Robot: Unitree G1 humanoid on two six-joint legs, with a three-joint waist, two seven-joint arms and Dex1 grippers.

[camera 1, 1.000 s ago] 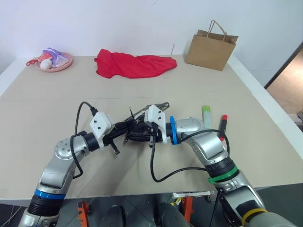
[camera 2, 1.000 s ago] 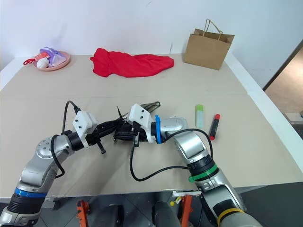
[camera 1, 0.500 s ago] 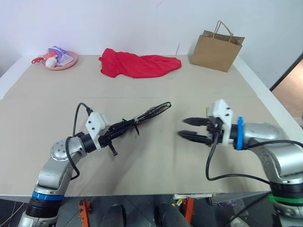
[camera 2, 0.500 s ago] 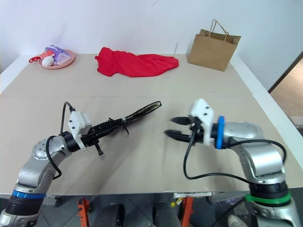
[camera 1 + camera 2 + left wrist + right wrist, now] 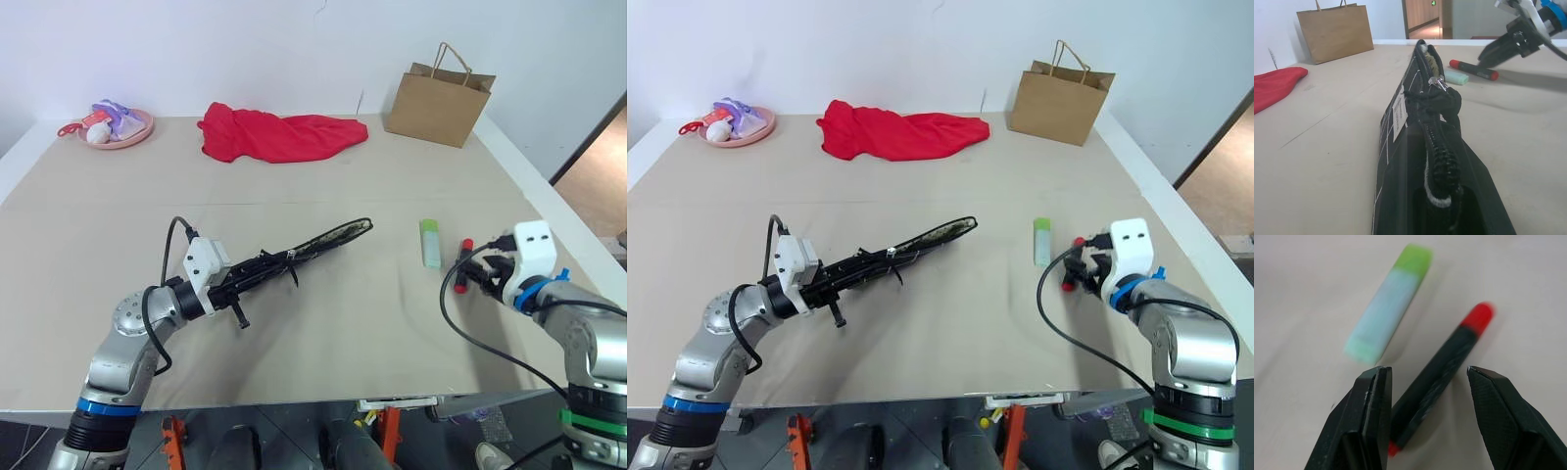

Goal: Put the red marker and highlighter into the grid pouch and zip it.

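Left claw (image 5: 238, 285) clamped shut on one end of the grid pouch (image 5: 313, 240), holding it edge-up above the counter (image 5: 323, 333); far end of pouch angled toward the highlighter (image 5: 429, 242). From the left wrist: zipper pull cord (image 5: 1442, 100) and white label (image 5: 1399, 111) visible on the pouch, details lost from the head views. Highlighter flat on the counter, right of the pouch tip. Red marker (image 5: 1449, 362) just right of the highlighter, roughly parallel. Right claw (image 5: 1426, 426) open over the marker's near end; from the right wrist, fingers (image 5: 1374, 416) straddling the marker's black body, contact not discernible.
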